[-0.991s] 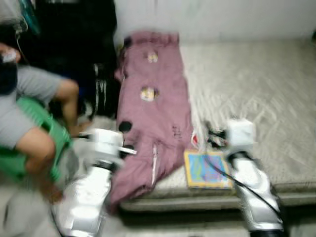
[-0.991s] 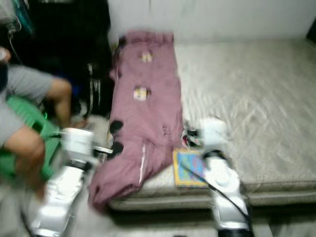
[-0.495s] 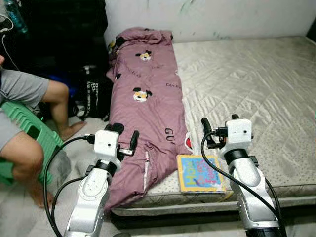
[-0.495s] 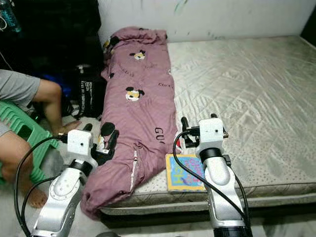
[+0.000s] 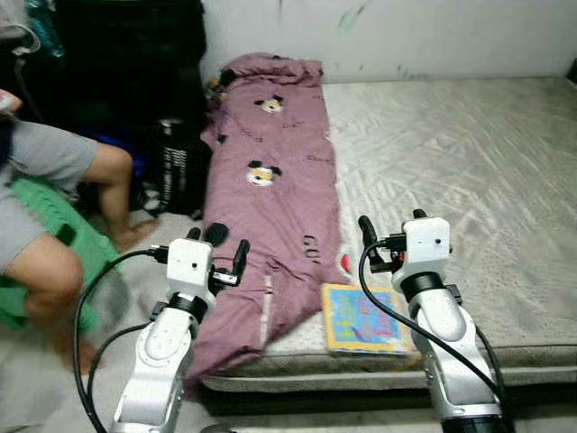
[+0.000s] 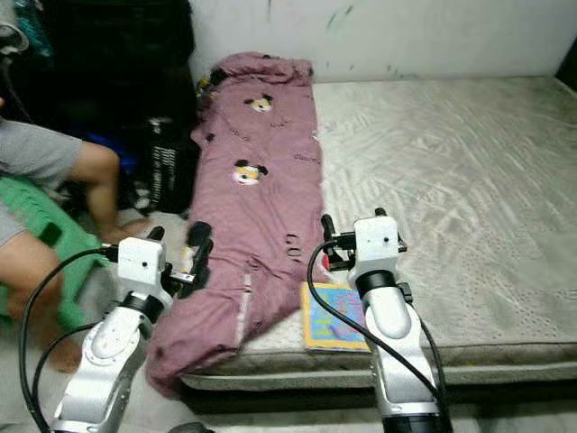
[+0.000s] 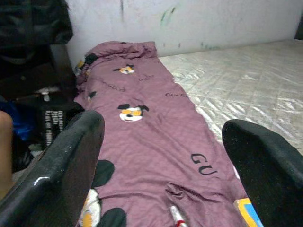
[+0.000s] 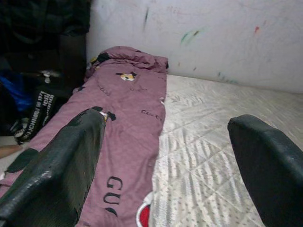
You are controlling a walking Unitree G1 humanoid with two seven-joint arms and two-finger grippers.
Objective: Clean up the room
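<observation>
A mattress [image 5: 469,171] with a pale quilted cover rests on a dark base against a white wall [image 5: 406,36] that carries a few green and red paint marks. Along the mattress's left edge stretches a mauve blanket [image 5: 270,180], its near end hanging over the side toward the floor. The blanket is printed with cartoon mouse heads [image 7: 130,111] and with dark letters, of which "GU" [image 8: 116,185] can be read before a fold hides the rest. Just beside the blanket's near end, at the front edge of the mattress, a picture book [image 5: 365,318] lies flat with a blue, yellow-bordered cover; its title is too blurred to read.

The left gripper [image 5: 225,251] hovers over the hanging part of the blanket, fingers [image 7: 71,161] spread wide apart and empty. The right gripper [image 5: 389,236] hovers above the mattress just behind the book, fingers [image 8: 61,161] likewise spread and holding nothing.

On the floor to the left of the blanket stands a black bag [image 5: 176,167] with white lettering that is illegible. Farther left, a person in grey shorts [image 5: 45,171] sits on a green stool [image 5: 63,244], bare feet on the floor.
</observation>
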